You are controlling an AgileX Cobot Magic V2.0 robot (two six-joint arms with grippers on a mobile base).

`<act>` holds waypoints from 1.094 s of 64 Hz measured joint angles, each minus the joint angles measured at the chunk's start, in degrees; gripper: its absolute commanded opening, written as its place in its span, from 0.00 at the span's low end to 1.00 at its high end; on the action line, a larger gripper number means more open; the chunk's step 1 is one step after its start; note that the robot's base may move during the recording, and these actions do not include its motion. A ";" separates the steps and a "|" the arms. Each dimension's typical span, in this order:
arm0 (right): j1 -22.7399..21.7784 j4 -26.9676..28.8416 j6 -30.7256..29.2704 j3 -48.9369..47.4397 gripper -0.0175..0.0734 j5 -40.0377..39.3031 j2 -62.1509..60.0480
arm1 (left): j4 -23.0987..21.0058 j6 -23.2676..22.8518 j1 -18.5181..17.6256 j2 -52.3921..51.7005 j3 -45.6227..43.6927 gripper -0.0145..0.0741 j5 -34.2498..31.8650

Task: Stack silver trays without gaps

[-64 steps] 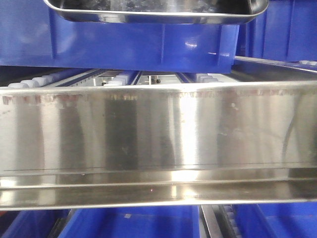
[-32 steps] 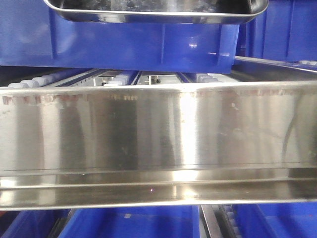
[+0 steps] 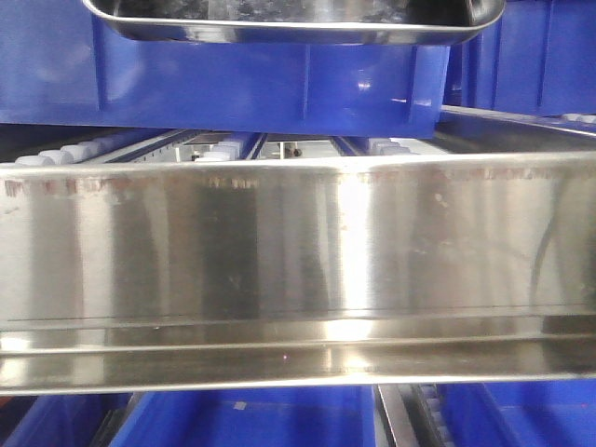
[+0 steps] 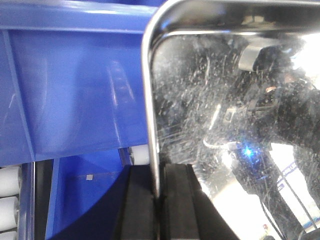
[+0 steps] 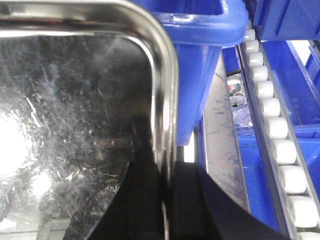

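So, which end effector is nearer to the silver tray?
Neither left nor right: both touch it. The left end effector clamps the left rim of the silver tray, and the right end effector clamps its right rim.

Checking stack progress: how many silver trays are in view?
1: the silver tray, above a blue bin, its side rims pinched by the left gripper and right gripper. Others may be out of frame or nested unseen.

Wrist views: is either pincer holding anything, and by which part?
Yes, one silver tray: the left pincer clamps its left side rim, the right pincer its right side rim.
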 measured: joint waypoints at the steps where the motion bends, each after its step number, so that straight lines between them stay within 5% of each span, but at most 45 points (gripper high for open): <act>1: 0.00 0.00 0.00 0.00 0.11 0.00 0.00 | 0.00 0.00 0.00 0.00 0.00 0.14 0.00; 70: 0.00 0.00 -0.09 0.00 0.11 -0.32 0.00 | 0.00 0.00 0.00 0.00 0.00 0.14 0.86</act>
